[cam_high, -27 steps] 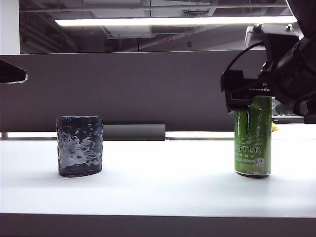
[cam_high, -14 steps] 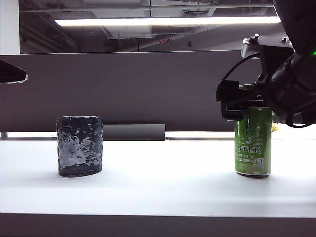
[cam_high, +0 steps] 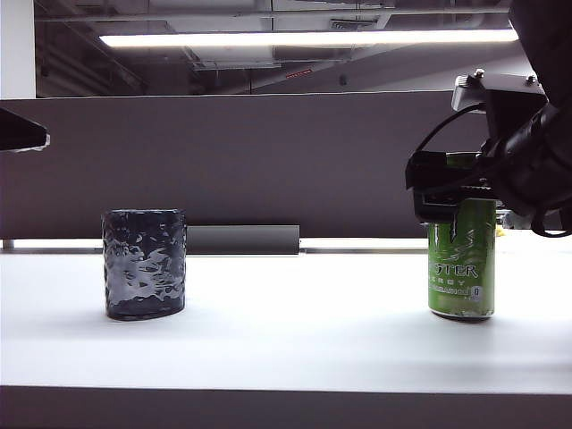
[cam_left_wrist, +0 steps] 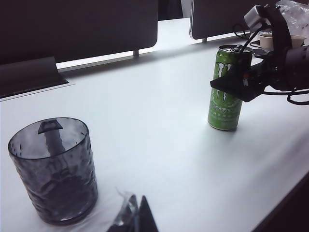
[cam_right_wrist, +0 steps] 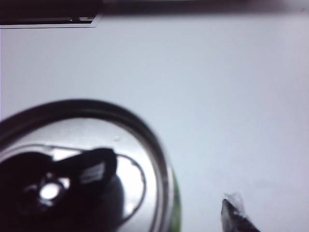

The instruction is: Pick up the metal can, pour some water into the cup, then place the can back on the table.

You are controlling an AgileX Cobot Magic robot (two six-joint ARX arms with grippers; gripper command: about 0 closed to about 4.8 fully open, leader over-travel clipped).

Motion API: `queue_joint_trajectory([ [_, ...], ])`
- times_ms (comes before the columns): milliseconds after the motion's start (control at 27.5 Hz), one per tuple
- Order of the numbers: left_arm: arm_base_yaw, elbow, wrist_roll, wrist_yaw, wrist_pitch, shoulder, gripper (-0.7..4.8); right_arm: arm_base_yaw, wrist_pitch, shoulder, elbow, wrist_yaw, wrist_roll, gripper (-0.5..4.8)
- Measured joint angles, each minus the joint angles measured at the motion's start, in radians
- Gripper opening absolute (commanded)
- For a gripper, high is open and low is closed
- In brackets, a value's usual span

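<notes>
Ext view: my R arm comes in from the upper right, wrist bent down, and my right gripper (cam_high: 456,192) sits at the upper part of the metal can (cam_high: 461,268). Jaws spread wide around the can top; can't tell if they touch it. The can stands upright on the table (cam_high: 295,331), right side. 1 can, 1 cup (cam_high: 144,264); the cup is upright on the left, well apart from the can. A dark partition panel (cam_high: 250,161) runs behind both.

L wrist view: my left gripper (cam_left_wrist: 135,217) shows only as 2 dark fingertips close together at the frame edge, just beside the cup (cam_left_wrist: 53,169); holding nothing, but open or closed I can't tell. The can (cam_left_wrist: 227,89) stands farther off with the R arm's black gripper against its upper half.

R wrist view: looking down at a slant on the can's silver lid (cam_right_wrist: 87,169), blurred, opening visible. 1 fingertip (cam_right_wrist: 236,215) shows beside the can, off its wall, white table below.
</notes>
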Motion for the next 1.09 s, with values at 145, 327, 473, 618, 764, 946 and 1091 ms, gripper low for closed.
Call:
queue_joint_trajectory([
  [145,0.000,0.000,0.000,0.000,0.000,0.000,-0.05,0.000,0.000,0.000,0.000,-0.023,0.000,4.79],
  [327,0.000,0.000,0.000,0.000,0.000,0.000,-0.05,0.000,0.000,0.000,0.000,-0.029,0.000,4.79],
  [473,0.000,0.000,0.000,0.000,0.000,0.000,-0.05,0.000,0.000,0.000,0.000,-0.029,0.000,4.79],
  [618,0.000,0.000,0.000,0.000,0.000,0.000,-0.05,0.000,0.000,0.000,0.000,-0.029,0.000,4.26],
  [764,0.000,0.000,0.000,0.000,0.000,0.000,-0.05,0.000,0.000,0.000,0.000,-0.029,0.000,4.27],
  [946,0.000,0.000,0.000,0.000,0.000,0.000,-0.05,0.000,0.000,0.000,0.000,-0.029,0.000,4.24],
  [1091,0.000,0.000,0.000,0.000,0.000,0.000,-0.05,0.000,0.000,0.000,0.000,-0.029,0.001,3.31],
])
